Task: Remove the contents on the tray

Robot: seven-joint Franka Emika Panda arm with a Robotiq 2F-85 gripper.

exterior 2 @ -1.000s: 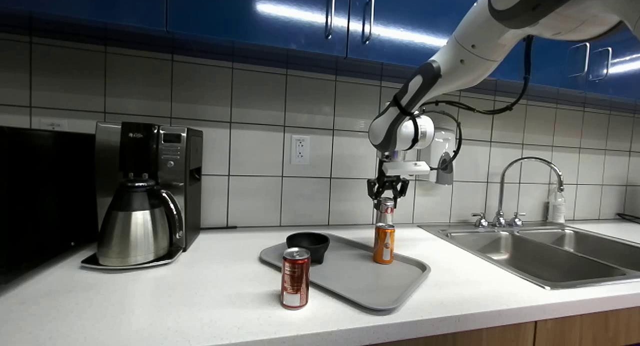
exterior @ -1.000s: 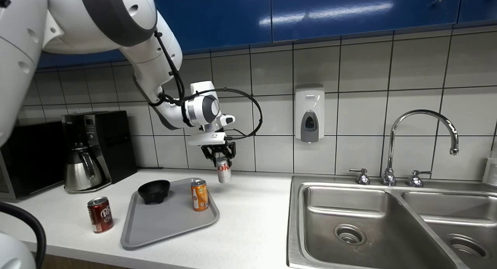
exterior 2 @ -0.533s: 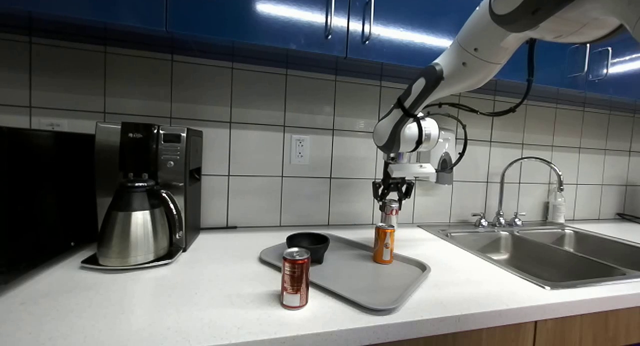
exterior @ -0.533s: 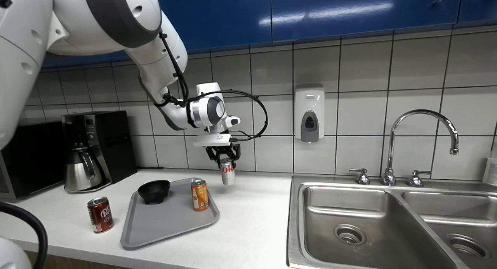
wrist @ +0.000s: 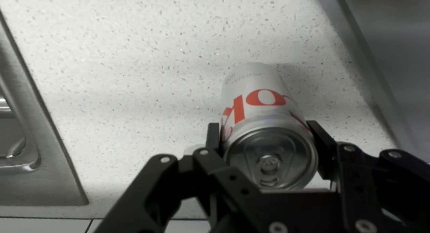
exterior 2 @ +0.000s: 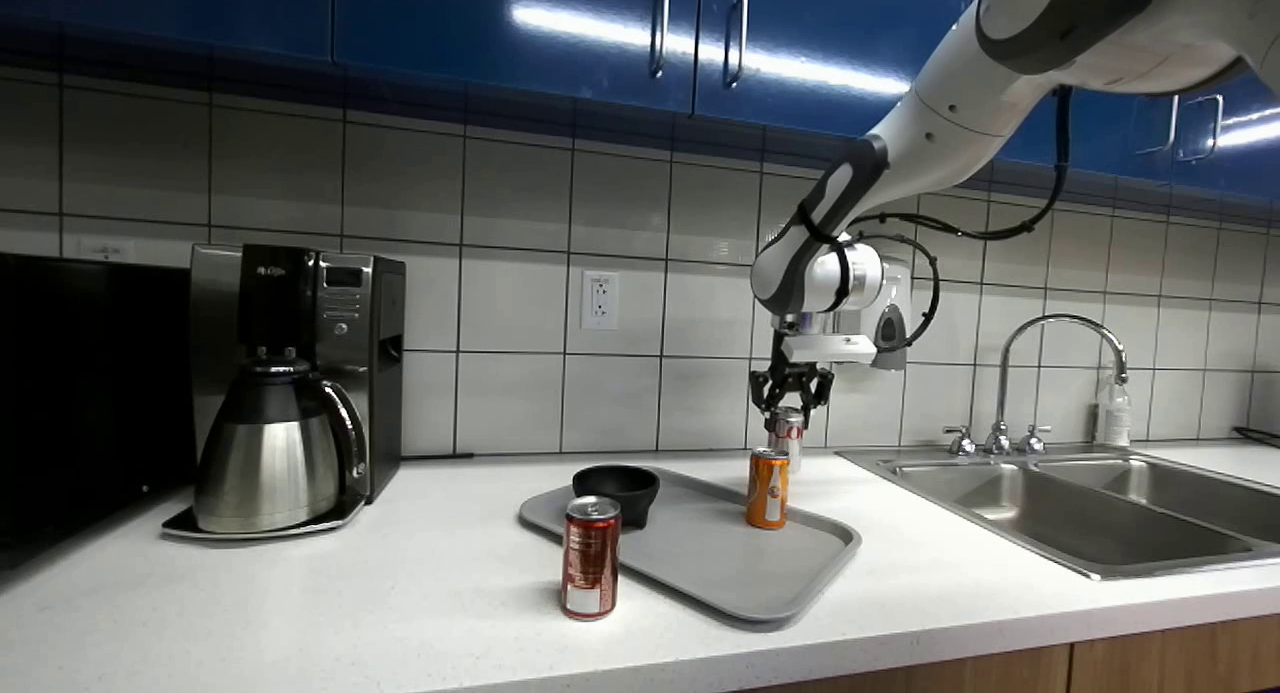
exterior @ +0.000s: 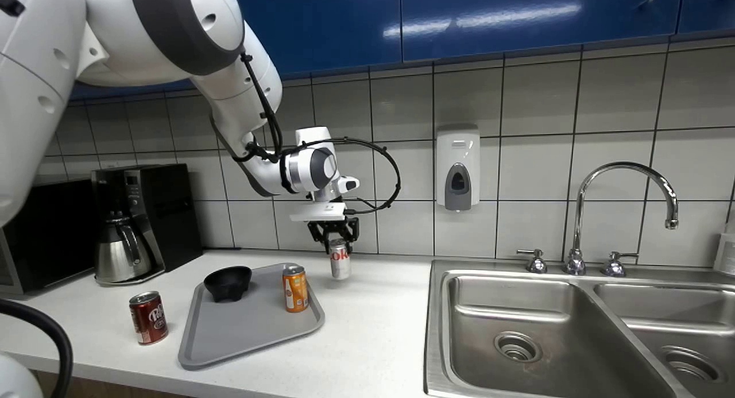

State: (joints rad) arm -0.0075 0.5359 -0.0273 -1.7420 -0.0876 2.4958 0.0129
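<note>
The claw (wrist: 264,140) holds the silver-white can (wrist: 267,125), contact with the counter (wrist: 134,75) unclear.

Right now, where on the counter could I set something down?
Bare room shows on the counter between the tray and sink, toward the front, and between the coffee maker and red can. It's crowded along the tray's sink-side rim, toward the back, where the end effector holds the silver can near the orange can.

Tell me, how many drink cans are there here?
3: the dark red can on the counter beside the tray, the orange can on the tray, and the silver-white can held in the robot's gripper. Others could be hidden.
</note>
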